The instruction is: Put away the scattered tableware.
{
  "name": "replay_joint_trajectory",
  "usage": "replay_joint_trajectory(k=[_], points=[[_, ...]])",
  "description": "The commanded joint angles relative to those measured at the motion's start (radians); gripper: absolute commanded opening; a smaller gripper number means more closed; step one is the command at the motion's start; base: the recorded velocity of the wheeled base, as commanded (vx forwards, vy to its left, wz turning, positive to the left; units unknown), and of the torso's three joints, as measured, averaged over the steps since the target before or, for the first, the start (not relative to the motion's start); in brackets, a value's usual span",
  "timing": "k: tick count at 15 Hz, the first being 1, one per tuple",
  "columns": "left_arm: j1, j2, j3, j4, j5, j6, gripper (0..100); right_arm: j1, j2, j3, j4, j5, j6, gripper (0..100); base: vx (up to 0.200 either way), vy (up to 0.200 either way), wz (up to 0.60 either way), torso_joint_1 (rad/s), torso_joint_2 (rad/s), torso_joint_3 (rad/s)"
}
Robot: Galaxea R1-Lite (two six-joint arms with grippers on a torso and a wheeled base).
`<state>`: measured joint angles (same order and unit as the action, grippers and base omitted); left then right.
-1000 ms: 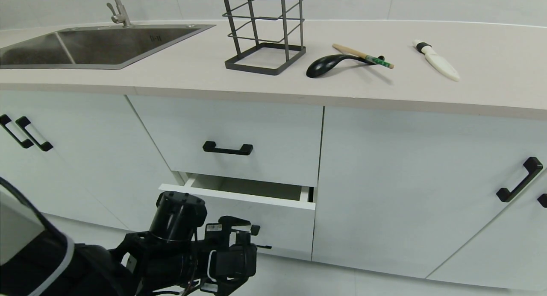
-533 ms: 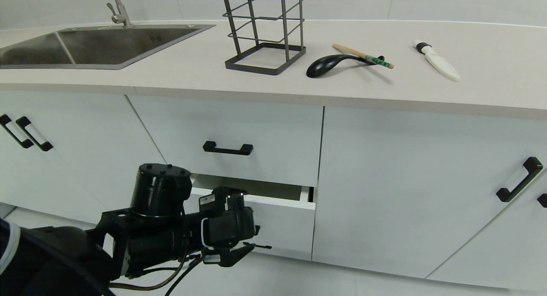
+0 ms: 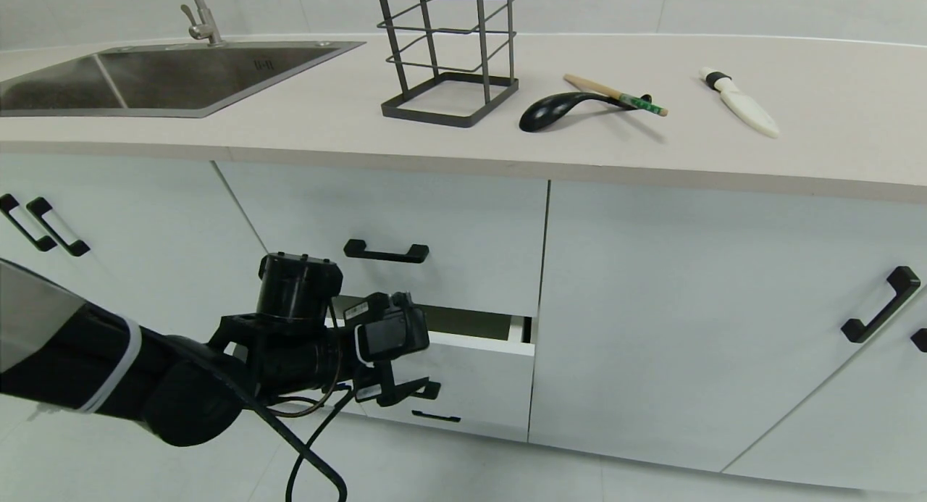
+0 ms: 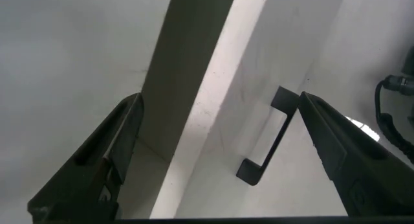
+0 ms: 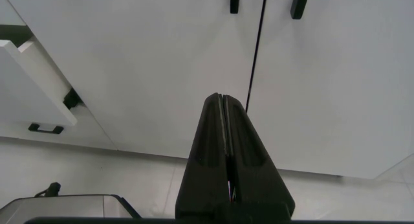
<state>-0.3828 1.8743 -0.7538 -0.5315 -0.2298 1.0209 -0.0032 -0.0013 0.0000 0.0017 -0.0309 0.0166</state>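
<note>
On the countertop lie a black spoon (image 3: 556, 110), a pair of wooden chopsticks (image 3: 615, 95) resting across its handle, and a white knife (image 3: 739, 102) farther right. Below the counter, the lower drawer (image 3: 449, 346) stands a little way out. My left gripper (image 3: 414, 393) is open right in front of the drawer front, just above its black handle (image 3: 434, 416). In the left wrist view the left gripper (image 4: 220, 101) frames the drawer handle (image 4: 265, 136) with nothing between its fingers (image 4: 97, 166). My right gripper (image 5: 223, 101) is shut and empty, low before the cabinet doors.
A dark wire rack (image 3: 449, 53) stands on the counter left of the spoon. The steel sink (image 3: 166, 71) and tap are at the far left. The upper drawer (image 3: 386, 252) is closed. Cabinet doors with black handles (image 3: 880, 304) flank the drawers.
My left arm has risen and moved in toward the lower drawer's front, its gripper staying open. The drawer stays partly out and the tableware has not moved.
</note>
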Motion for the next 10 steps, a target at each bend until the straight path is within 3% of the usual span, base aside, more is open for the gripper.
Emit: replay_joint_trajectory(k=[1, 7, 10], points=[[0.004, 0.040, -0.005, -0.001, -0.002, -0.002, 100, 0.000, 0.001, 0.000, 0.000, 0.000, 0.000, 0, 0.000, 0.000, 0.00, 0.000, 0.00, 0.000], [0.004, 0.057, 0.010, 0.001, -0.008, -0.004, 100, 0.000, 0.001, 0.000, 0.000, 0.000, 0.000, 0, 0.000, 0.000, 0.00, 0.000, 0.00, 0.000], [0.004, 0.025, 0.100, -0.002, -0.022, -0.002, 100, 0.000, 0.001, 0.000, 0.000, 0.000, 0.000, 0, 0.000, 0.000, 0.00, 0.000, 0.00, 0.000]])
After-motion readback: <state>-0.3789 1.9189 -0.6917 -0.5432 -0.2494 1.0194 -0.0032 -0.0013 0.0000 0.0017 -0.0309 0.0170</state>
